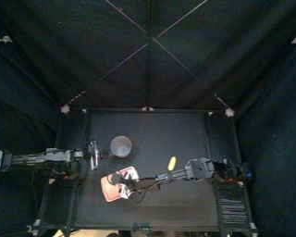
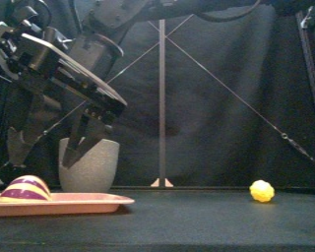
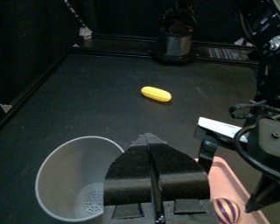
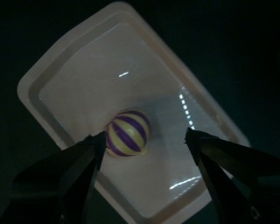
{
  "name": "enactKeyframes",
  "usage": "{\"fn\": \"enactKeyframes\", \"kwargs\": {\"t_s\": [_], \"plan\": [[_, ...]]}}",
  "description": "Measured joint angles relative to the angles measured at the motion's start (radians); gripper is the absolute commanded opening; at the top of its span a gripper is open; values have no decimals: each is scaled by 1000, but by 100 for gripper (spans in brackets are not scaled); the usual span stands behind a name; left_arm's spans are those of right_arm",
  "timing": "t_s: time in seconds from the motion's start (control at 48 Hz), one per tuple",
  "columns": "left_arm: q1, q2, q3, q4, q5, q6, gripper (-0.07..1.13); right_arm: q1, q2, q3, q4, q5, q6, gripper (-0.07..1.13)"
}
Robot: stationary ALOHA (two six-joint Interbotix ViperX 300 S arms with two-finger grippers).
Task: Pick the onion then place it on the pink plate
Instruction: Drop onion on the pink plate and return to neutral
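One striped onion (image 4: 129, 134) on pink plate (image 4: 95, 61), right tool (image 4: 143, 142) released above it, left tool (image 3: 150, 145) seemingly clenched beside grey cup (image 3: 70, 179).

Grey cup (image 2: 102, 175) stands behind the pink tray (image 2: 71, 204).

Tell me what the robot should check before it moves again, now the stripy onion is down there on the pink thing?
1. Onion on the pink plate: ok, it lies inside the rim.
2. Right gripper let go: ok, its jaws are open, one on each side above the onion, not touching it.
3. Way up free: ok, nothing hangs over that gripper.
4. Left gripper out of the way: ok, it is shut and waits by the grey cup, off the plate.
5. Yellow toy clear: ok, it lies far from the plate.
6. Will the onion roll: cannot tell.
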Motion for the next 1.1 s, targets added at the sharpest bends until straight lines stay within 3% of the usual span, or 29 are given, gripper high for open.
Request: {"fn": "enactKeyframes", "kwargs": {"t_s": [0.354, 0.792, 1.104], "plan": [[2, 0, 5, 0, 2, 3, 15, 18, -218, 166, -238, 14, 117, 102], [2, -5, 5, 0, -3, 2, 15, 35, -543, 626, -551, -399, 433, 102], [2, -29, 5, 17, -8, 5, 15, 31, -752, 845, -735, -460, 580, 102]]}}
